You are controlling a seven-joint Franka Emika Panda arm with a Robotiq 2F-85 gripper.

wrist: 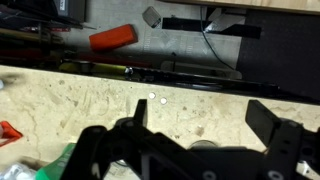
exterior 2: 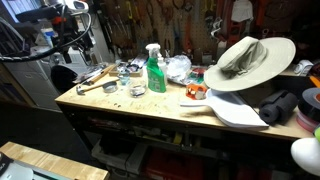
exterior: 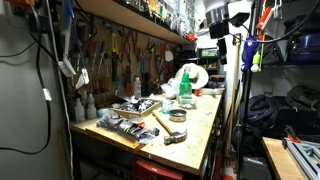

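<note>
My gripper [wrist: 203, 118] is open and empty, with both dark fingers spread wide over the pale plywood top of the workbench [wrist: 90, 100]. It hangs high above the bench edge in both exterior views [exterior: 222, 48] [exterior 2: 76, 42]. Nothing sits between the fingers; two small pale dots show on the wood just under them. A green spray bottle [exterior 2: 154, 70] [exterior: 185, 92] stands near the middle of the bench, and its green shows at the lower left of the wrist view [wrist: 60, 160]. A hammer [exterior 2: 95, 86] [exterior: 172, 128] lies nearby.
A wide-brimmed hat [exterior 2: 250, 58] rests on the bench end, with a white dustpan [exterior 2: 235, 110] beside it. Loose tools clutter the bench [exterior: 130, 110]. Tools hang on the back wall [exterior 2: 180, 25]. An orange-handled tool [wrist: 112, 37] lies below, beyond the bench edge.
</note>
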